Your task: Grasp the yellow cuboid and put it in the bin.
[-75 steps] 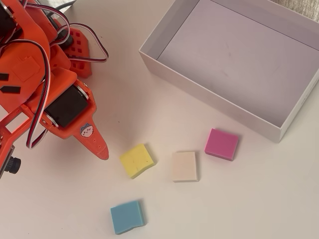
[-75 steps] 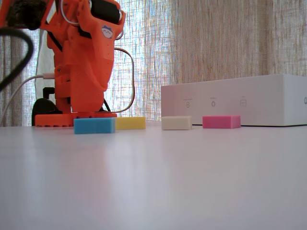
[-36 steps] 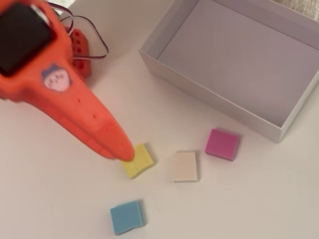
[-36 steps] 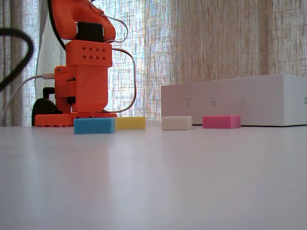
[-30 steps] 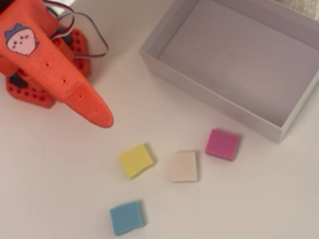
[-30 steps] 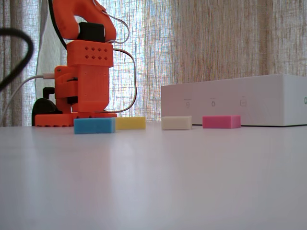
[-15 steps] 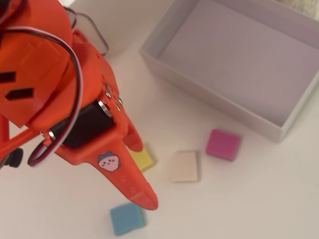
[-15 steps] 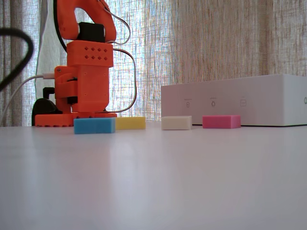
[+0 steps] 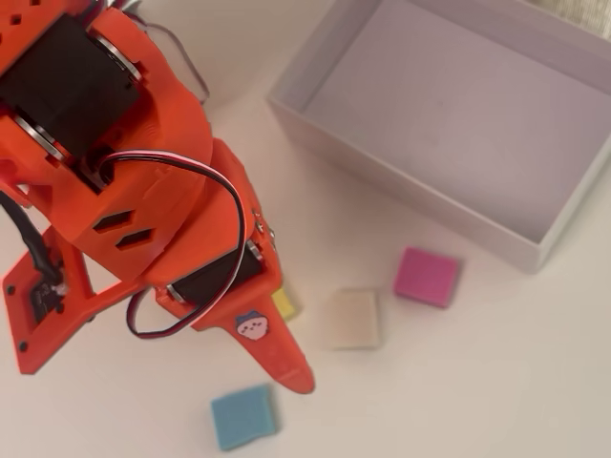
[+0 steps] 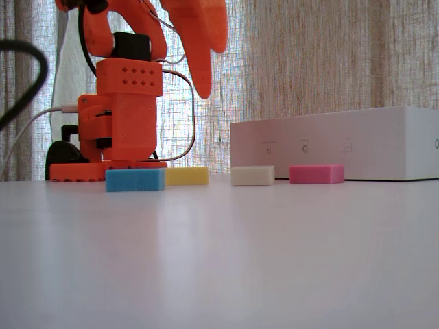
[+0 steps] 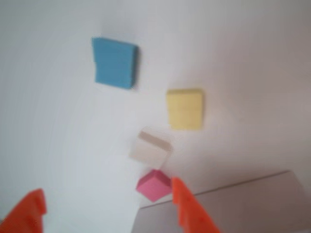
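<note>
The yellow cuboid (image 11: 184, 109) lies flat on the white table, clear of my fingers in the wrist view. In the overhead view the yellow cuboid (image 9: 284, 303) is mostly hidden under my arm. In the fixed view it (image 10: 186, 176) sits between the blue and cream blocks. My orange gripper (image 10: 204, 82) hangs high above the table, open and empty. In the wrist view the gripper (image 11: 109, 213) shows two spread fingertips (image 11: 190, 209) at the bottom edge. The bin (image 9: 401, 181) stands at the upper right, and it shows low and white in the fixed view (image 10: 329, 147).
A blue block (image 9: 244, 416) lies near the front. A cream block (image 9: 355, 318) and a pink block (image 9: 428, 277) lie between the yellow cuboid and the bin. The arm's base (image 10: 120, 130) stands behind the blocks.
</note>
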Robot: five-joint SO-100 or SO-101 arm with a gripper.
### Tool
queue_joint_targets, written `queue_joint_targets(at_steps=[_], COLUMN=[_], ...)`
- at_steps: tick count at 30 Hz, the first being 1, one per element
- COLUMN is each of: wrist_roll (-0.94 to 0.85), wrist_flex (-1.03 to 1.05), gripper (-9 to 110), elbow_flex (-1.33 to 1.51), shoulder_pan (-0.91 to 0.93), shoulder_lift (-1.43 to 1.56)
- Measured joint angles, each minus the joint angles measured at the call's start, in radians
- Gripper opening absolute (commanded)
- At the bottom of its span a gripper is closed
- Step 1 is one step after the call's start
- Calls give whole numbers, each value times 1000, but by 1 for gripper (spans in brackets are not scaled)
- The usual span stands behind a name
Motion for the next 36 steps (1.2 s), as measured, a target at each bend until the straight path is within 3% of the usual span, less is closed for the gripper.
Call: queue_joint_targets(at_steps=[23,36], wrist_roll=[-80,-84], wrist_flex=[-133,-307], gripper=[32,29], elbow_flex=[301,407], shoulder_pan=[54,38], shoulder_lift=[2,-2])
